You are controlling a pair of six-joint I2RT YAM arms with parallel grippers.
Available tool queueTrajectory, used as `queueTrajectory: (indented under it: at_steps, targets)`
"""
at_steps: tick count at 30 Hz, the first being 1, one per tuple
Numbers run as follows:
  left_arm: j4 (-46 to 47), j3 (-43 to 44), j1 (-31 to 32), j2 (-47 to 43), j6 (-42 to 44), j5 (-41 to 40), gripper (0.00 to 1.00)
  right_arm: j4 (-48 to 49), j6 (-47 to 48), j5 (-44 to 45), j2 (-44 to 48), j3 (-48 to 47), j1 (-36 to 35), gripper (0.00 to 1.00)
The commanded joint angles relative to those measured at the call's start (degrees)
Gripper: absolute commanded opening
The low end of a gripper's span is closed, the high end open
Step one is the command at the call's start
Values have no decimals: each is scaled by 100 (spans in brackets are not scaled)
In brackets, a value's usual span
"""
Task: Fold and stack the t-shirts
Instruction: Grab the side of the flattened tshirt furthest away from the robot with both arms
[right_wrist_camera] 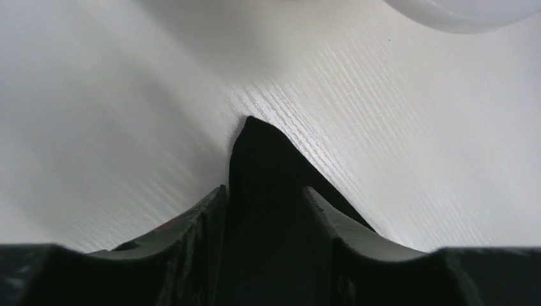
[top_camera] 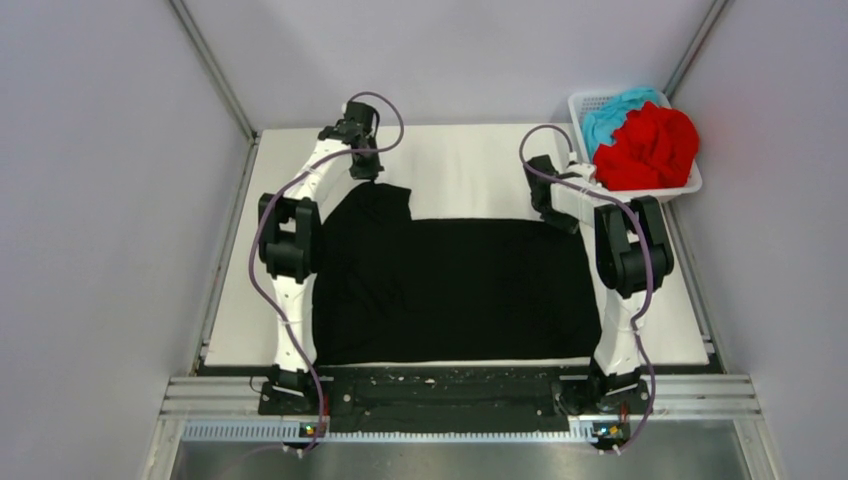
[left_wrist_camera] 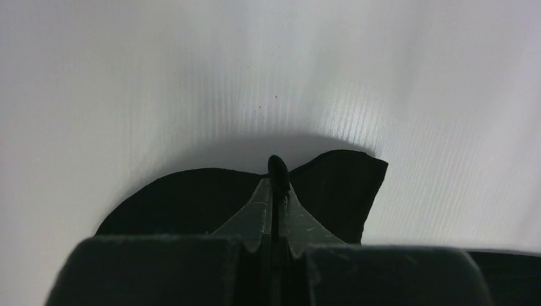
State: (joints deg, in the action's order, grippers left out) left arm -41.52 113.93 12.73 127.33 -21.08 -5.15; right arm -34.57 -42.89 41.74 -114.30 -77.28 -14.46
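The black t-shirt [top_camera: 450,290] lies spread flat on the white table [top_camera: 470,165], with a sleeve at its far left. My left gripper [top_camera: 367,165] is at that far-left sleeve. In the left wrist view it [left_wrist_camera: 275,175] is shut on a thin edge of the black cloth [left_wrist_camera: 338,185]. My right gripper [top_camera: 548,205] is at the shirt's far-right corner. In the right wrist view its jaws [right_wrist_camera: 265,191] stand apart, with the corner of the black cloth [right_wrist_camera: 255,153] between them on the table. The red t-shirt [top_camera: 650,150] and the teal-blue t-shirt [top_camera: 615,110] lie crumpled in the basket.
The white mesh basket [top_camera: 583,100] stands at the table's far-right corner, just beyond my right gripper. Its blurred white edge [right_wrist_camera: 459,9] shows at the top of the right wrist view. Grey walls close in the table on both sides.
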Motion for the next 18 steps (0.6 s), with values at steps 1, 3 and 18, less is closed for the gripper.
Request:
queueTrajectory:
  at_steps: [1,3,18]
  targets:
    - [232,-59,45,-486,-61,14,0,-121,-134,-56,-63,66,55,42]
    - [232,-68,53,-503,-63,9,0,-55,-178,-39,-126,33,52,35]
    - [308,-455,63,-1002,192,282,0,851,652,-343,270,97,17,0]
